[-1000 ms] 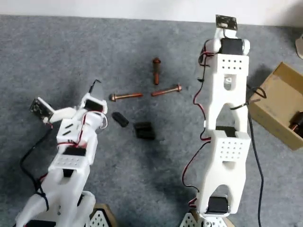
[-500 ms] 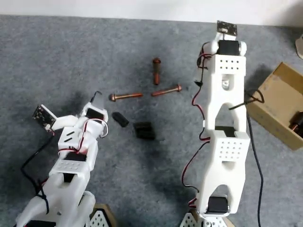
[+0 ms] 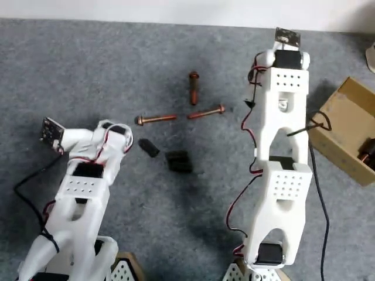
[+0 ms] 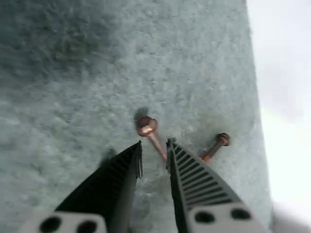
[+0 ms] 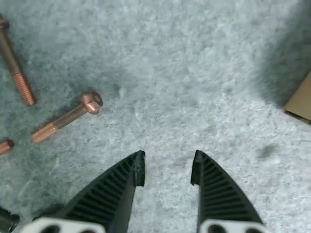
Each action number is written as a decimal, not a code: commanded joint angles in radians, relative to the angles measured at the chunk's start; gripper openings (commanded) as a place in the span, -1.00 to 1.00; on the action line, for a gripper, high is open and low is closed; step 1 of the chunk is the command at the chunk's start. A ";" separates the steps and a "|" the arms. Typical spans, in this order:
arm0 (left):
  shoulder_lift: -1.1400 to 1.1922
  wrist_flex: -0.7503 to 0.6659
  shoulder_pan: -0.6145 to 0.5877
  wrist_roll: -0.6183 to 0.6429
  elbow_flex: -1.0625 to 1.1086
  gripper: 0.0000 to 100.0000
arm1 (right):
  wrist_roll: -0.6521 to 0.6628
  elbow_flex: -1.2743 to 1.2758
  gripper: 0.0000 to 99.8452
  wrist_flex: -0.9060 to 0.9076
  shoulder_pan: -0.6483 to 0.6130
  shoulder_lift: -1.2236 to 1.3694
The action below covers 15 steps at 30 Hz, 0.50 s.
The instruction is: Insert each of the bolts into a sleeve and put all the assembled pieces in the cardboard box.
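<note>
Left gripper (image 4: 153, 151) narrowly parted, a bolt (image 4: 147, 127) just beyond its tips; right gripper (image 5: 167, 168) wide over carpet (image 5: 218, 73), box (image 5: 301, 101) corner nearby

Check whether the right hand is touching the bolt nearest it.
Apart. The right wrist view shows bare carpet between the open right hand and the nearest bolt.

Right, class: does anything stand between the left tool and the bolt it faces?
Nothing visible does. The narrowly parted left tool points at the bolt, whose shaft shows in its gap, over bare carpet.
</note>
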 commanded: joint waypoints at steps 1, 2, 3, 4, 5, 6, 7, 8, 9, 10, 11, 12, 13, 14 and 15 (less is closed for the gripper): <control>-0.001 0.006 0.035 0.072 -0.084 -0.80 | -0.008 -0.002 -0.69 -0.018 -0.001 -0.070; -0.001 0.006 0.038 0.103 -0.093 -0.80 | -0.008 -0.002 -0.69 -0.018 -0.007 -0.071; -0.001 0.006 0.039 0.129 -0.105 -0.80 | -0.008 -0.002 -0.69 -0.018 -0.013 -0.071; 0.001 0.009 0.044 0.149 -0.120 -0.80 | -0.008 -0.002 -0.69 -0.018 -0.019 -0.071; 0.001 0.031 0.048 0.166 -0.137 -0.80 | -0.009 -0.002 -0.69 -0.018 -0.024 -0.071; 0.001 0.069 0.050 0.183 -0.162 -0.80 | -0.009 -0.002 -0.69 -0.018 -0.028 -0.071; 0.001 0.124 0.061 0.201 -0.193 -0.80 | -0.009 -0.002 -0.69 -0.018 -0.031 -0.071; 0.002 0.184 0.065 0.219 -0.225 -0.80 | -0.008 -0.002 -0.69 -0.018 -0.031 -0.071; 0.004 0.245 0.073 0.238 -0.257 -0.80 | -0.006 -0.002 -0.69 -0.018 -0.033 -0.070; 0.016 0.295 0.079 0.258 -0.291 -0.80 | -0.006 -0.002 -0.69 -0.018 -0.033 -0.070; 0.036 0.334 0.085 0.278 -0.328 -0.80 | -0.006 -0.002 -0.69 -0.018 -0.033 -0.070; 0.064 0.365 0.085 0.292 -0.364 -0.80 | -0.005 -0.002 -0.69 -0.018 -0.033 -0.070; 0.096 0.390 0.085 0.305 -0.398 -0.80 | -0.005 -0.002 -0.69 -0.018 -0.033 -0.070; 0.134 0.410 0.087 0.321 -0.430 -0.80 | -0.005 -0.002 -0.69 -0.018 -0.033 -0.070; 0.174 0.422 0.087 0.338 -0.460 -0.80 | -0.005 -0.002 -0.69 -0.018 -0.033 -0.068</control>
